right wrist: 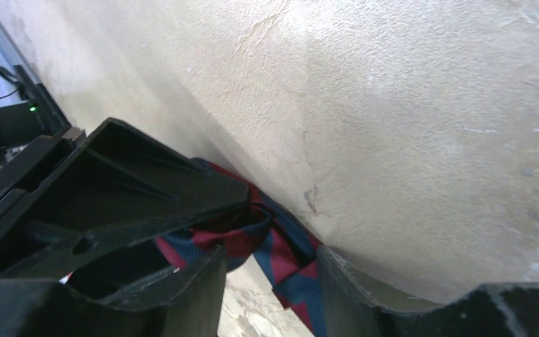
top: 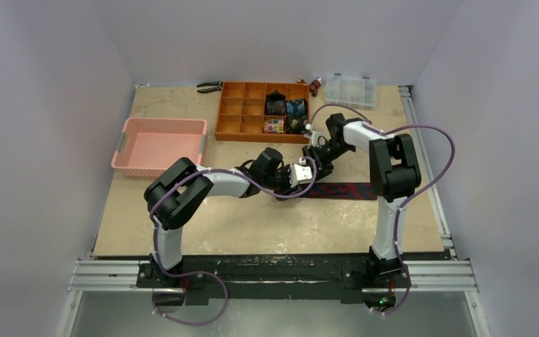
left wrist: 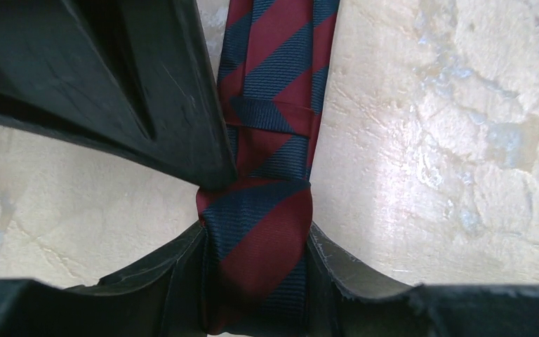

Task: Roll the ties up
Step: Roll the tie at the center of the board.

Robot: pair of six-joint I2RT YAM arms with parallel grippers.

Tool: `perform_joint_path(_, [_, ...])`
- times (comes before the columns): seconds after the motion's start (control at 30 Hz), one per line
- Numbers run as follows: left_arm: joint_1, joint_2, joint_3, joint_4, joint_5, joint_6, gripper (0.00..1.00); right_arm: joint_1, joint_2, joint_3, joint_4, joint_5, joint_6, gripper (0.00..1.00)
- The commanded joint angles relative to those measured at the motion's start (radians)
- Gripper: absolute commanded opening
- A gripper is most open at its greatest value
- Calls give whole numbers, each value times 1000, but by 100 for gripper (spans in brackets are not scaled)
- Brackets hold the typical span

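A dark navy tie with red diagonal stripes (top: 344, 190) lies flat on the table, running right from the two grippers. In the left wrist view its rolled end (left wrist: 260, 260) fills the space between my left gripper's (left wrist: 256, 242) fingers, which press on both its sides. My right gripper (right wrist: 270, 281) stands open around a loose fold of the same tie (right wrist: 291, 260), with table showing between the fabric and one finger (right wrist: 182, 295). From above, the left gripper (top: 291, 184) and right gripper (top: 316, 165) meet at the tie's left end. Rolled ties (top: 275, 104) sit in the orange organiser.
An orange compartment organiser (top: 235, 112) stands at the back middle and a pink basket (top: 158, 144) at the back left. Pliers (top: 209, 86) and a clear plastic box (top: 351, 90) lie along the far edge. Purple cables (top: 435, 151) loop off both arms.
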Motion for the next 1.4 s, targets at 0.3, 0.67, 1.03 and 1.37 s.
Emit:
perform_joint_path(0.3, [-33, 96, 88, -410, -237, 132, 27, -14, -61, -132, 77, -283, 23, 57])
perform_joint_path(0.67, [-35, 85, 79, -390, -136, 92, 30, -25, 17, -162, 129, -210, 8, 0])
perform_joint_path(1.03, [32, -113, -106, -63, 200, 22, 74, -46, 89, -141, 100, -72, -14, 0])
perform_joint_path(1.37, [34, -41, 11, -8, 209, -74, 75, -45, 139, -39, 55, 26, 2, 0])
